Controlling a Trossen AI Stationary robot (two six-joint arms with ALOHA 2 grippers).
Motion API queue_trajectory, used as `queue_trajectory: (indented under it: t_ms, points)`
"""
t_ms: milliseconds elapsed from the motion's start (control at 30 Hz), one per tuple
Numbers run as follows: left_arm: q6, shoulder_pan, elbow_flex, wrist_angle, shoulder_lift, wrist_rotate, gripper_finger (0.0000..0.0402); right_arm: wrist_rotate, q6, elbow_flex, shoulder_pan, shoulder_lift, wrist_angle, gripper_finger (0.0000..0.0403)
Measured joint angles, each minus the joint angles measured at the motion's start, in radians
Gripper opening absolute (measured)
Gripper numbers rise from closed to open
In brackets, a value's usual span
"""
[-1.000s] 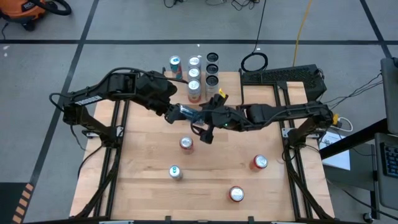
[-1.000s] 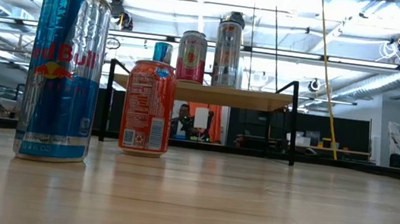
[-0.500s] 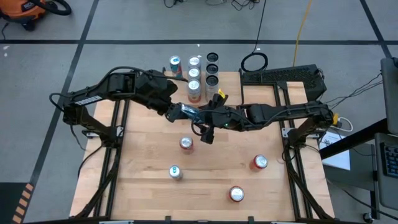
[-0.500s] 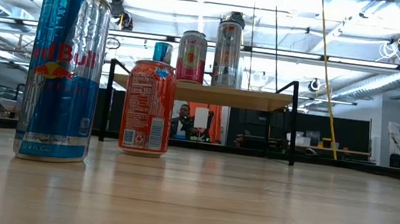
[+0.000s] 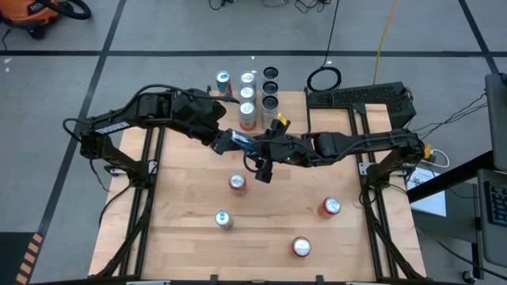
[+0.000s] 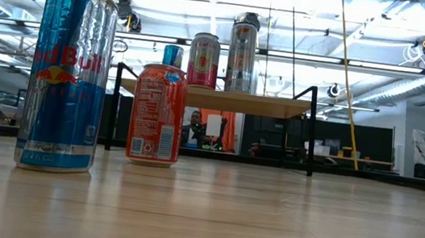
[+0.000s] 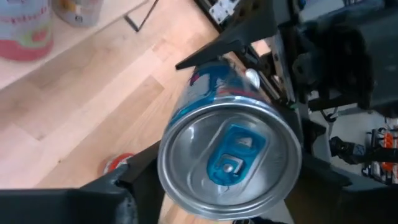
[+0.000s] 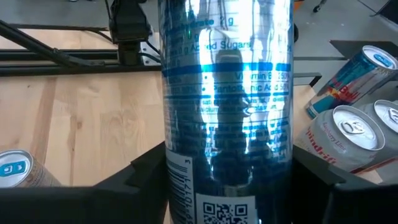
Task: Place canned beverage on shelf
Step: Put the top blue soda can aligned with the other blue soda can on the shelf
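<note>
A blue and silver can (image 5: 240,142) hangs in the air over the middle of the table, between my two grippers. Its top end (image 7: 229,160) faces my left gripper (image 5: 226,140), which stands right at that end. My right gripper (image 5: 257,147) reaches in from the right and is shut on the can (image 8: 227,93). The shelf (image 6: 215,98) stands on its thin black legs at the table's far edge (image 5: 255,107), with a pink can (image 6: 204,59), a silver can (image 6: 242,56) and others standing on its top. My right gripper pinches the can's side wall (image 8: 177,180) between its two fingers, one on each side of the body. The fingers lie across the can and come from the table's right. The can is lifted clear of the table, its top end toward the left arm.
Several cans stand on the table nearer the front: an orange one (image 5: 237,183), a blue one (image 5: 223,219) and two red ones (image 5: 331,207) (image 5: 301,247). Dark-topped cans (image 5: 270,79) stand on the shelf. Bare wood lies at the front left (image 5: 174,237).
</note>
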Motion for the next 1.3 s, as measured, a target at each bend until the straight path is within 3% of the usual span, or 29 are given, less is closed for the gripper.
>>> queue_trajectory:
  t_ms: [233,533,867,1300]
  points:
    - [0.026,0.001,0.0,0.021,-0.001,-0.046,0.0337,-0.049,0.044,0.0,0.001,0.0,0.017,0.022]
    - [0.166,0.004,0.0,0.08,-0.031,-0.107,0.0344,-0.234,0.169,0.0,-0.005,-0.005,0.02,0.0221]
    - [0.377,0.005,0.0,0.266,-0.11,-0.081,0.0345,-0.584,0.314,0.0,-0.069,-0.04,0.019,0.0221]
    - [0.633,-0.015,0.0,0.273,-0.13,0.017,0.0345,-1.122,0.433,0.0,-0.197,-0.058,0.068,0.0221]
